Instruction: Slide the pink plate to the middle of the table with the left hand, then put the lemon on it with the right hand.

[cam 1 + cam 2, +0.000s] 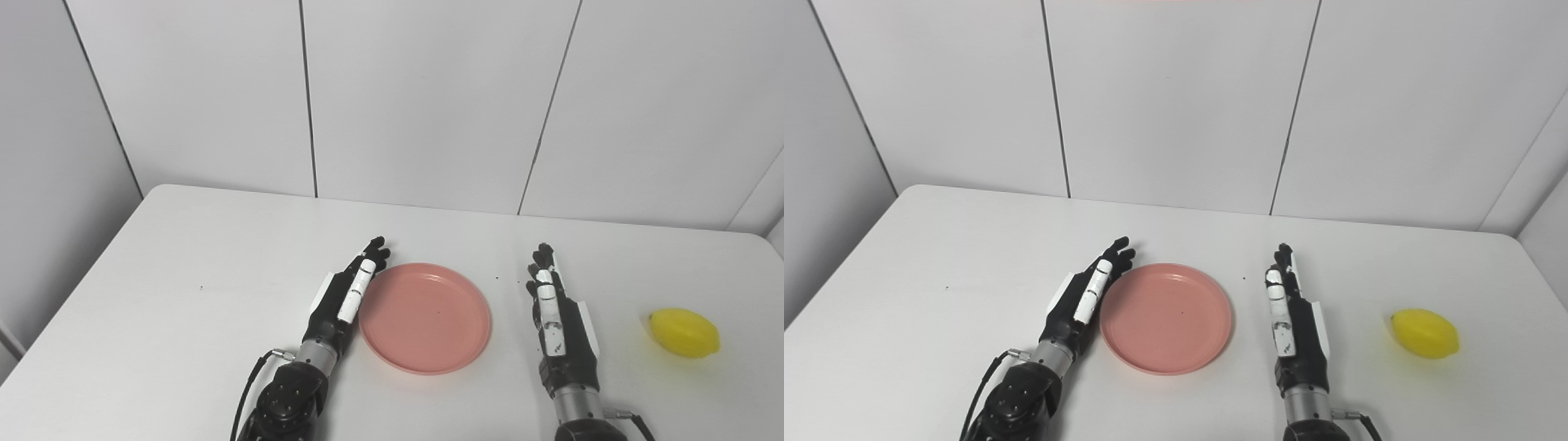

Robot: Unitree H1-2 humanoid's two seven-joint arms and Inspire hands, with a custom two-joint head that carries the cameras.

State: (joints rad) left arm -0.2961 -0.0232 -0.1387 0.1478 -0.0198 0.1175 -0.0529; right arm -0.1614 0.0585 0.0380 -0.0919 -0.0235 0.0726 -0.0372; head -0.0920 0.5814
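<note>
Near table centre, the pink plate touches the flat, extended left hand; the empty, straight-fingered right hand may roll the far-right lemon away.

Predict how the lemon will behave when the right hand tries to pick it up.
The lemon looks rounded and smooth, so it may roll or slip sideways when nudged. It lies on its side on the bare table, probably steady until the right hand touches it.
</note>
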